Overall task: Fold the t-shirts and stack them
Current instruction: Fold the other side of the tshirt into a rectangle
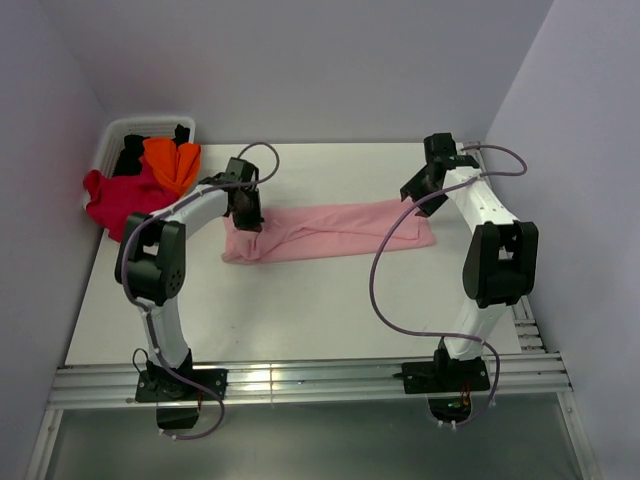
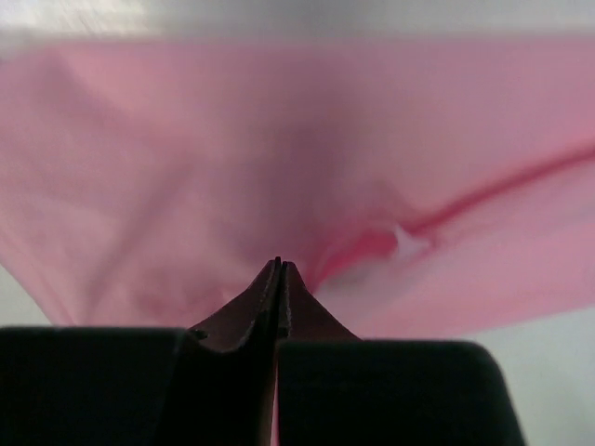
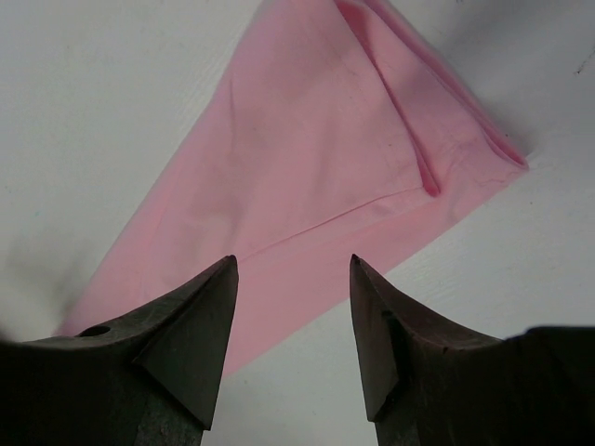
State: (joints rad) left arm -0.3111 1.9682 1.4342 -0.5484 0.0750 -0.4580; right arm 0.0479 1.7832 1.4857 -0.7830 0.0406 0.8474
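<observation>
Basket: a white plastic basket (image 1: 110,133) sits at the table's far left corner, well to the left of the left fingers.
Basket contents: a black cloth shirt (image 1: 130,157) lies inside. An orange cloth shirt (image 1: 172,163) hangs over the right rim. A crimson cloth shirt (image 1: 113,198) spills over the left side onto the white table (image 1: 300,310).
Left arm pose: it rises from the near edge to a bent elbow, and the forearm reaches forward and right. The wrist is turned down onto the cloth.
Left gripper (image 2: 279,271): the fingers are pressed together, clenched on a pinch of the light pink cloth t-shirt (image 1: 330,230). The cloth tents up to the tips, with creases running to them.
Pink shirt: it is folded into a long band across the middle of the table. Its left end is at the left fingertips and its right end is below the right fingertips.
Right arm pose: the upper link stands tall, and the forearm angles forward and left. The wrist tips down over the shirt's right end.
Right gripper (image 3: 293,269): the fingers are spread and hold nothing. Pink cloth lies ahead of and between the tips, and a folded corner is off past the right finger.
Hard to make out: the left wrist view is blurred, and a pale spot beside a darker crease cannot be identified. The sleeves and neck are not visible.
</observation>
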